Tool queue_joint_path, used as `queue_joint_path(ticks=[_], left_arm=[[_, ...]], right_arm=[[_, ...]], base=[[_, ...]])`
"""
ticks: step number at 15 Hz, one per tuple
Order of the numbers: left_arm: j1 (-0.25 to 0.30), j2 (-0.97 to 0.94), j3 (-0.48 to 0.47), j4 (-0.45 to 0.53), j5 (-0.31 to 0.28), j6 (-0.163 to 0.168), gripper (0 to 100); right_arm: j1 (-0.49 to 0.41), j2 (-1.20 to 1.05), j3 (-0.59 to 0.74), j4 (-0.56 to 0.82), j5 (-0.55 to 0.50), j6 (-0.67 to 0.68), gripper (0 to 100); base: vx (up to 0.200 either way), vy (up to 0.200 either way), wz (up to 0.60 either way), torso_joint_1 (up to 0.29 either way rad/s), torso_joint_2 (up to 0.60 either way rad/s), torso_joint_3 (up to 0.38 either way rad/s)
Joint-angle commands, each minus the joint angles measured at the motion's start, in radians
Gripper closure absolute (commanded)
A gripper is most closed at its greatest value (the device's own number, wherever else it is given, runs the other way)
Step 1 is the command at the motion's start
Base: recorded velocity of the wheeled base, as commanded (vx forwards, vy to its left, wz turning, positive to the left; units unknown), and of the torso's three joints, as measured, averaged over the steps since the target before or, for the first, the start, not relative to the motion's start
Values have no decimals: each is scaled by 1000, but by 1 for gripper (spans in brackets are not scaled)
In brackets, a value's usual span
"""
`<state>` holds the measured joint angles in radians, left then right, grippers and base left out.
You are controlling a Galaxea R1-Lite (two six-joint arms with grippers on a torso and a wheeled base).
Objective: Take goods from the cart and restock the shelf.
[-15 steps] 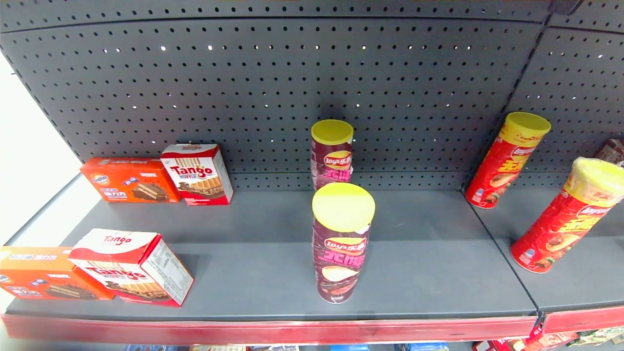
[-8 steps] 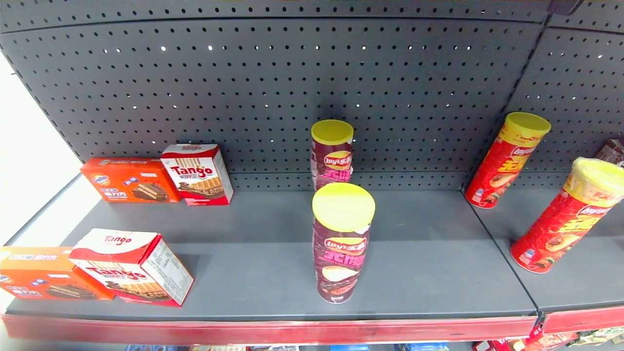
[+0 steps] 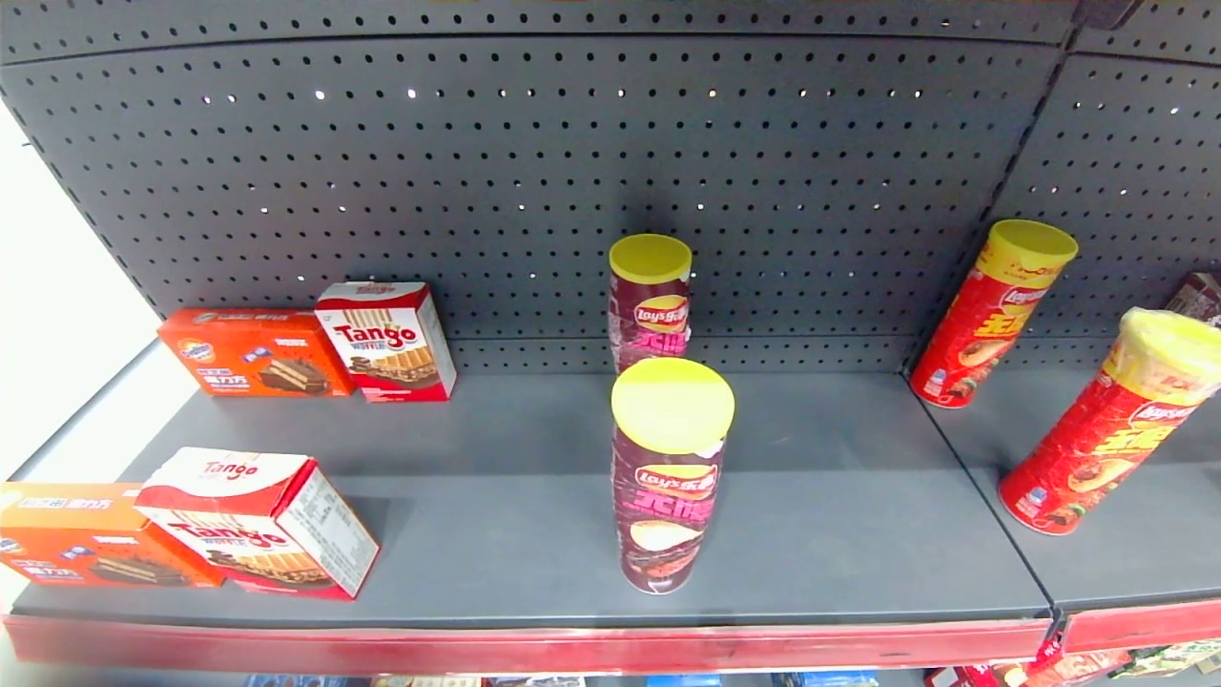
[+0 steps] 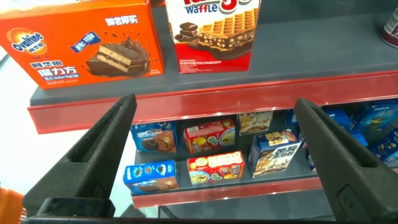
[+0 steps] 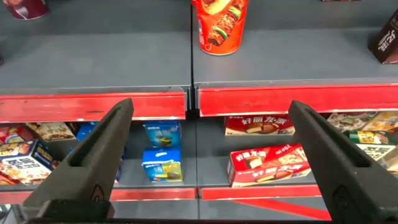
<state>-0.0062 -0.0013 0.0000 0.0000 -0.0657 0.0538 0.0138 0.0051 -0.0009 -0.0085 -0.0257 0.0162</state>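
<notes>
Holding both grippers before the shelf (image 3: 534,534), jaws spread, nothing gripped.
I see the left gripper (image 4: 214,106) released wide, facing the shelf's red front edge just below an orange cake box (image 4: 87,50) and a wafer box (image 4: 214,31). The right gripper (image 5: 211,107) is equally open, below a red chip can (image 5: 219,25). From the head camera, two maroon chip cans stand mid-shelf, the front maroon can (image 3: 668,477) directly ahead of the rear maroon can (image 3: 650,301) at the pegboard. Small snack boxes (image 4: 211,168) fill the lower shelf.

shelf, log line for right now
left gripper open, empty | right gripper open, empty | shelf holds chip cans, boxes
</notes>
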Motion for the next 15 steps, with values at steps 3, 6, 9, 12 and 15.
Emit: queue_joint_path(ticks=[3,6,9,12,15], left_arm=[[0,1,0,0,3,-3,0],[-1,1,0,0,-3,6,0],[0,1,0,0,4,-9,0],[0,1,0,0,4,-11,0],[0,1,0,0,3,-9,0]], right_arm=[[2,3,1,1,1,-5,0],[2,3,1,1,1,-7,0],[2,3,1,1,1,-7,0],[2,3,1,1,3,-7,0],[2,3,1,1,3,-7,0]], base=[[0,0,0,0,0,0],[-67,0,0,4,1,1],[-67,0,0,1,-2,2],[0,0,0,0,0,0],[0,0,0,0,0,0]])
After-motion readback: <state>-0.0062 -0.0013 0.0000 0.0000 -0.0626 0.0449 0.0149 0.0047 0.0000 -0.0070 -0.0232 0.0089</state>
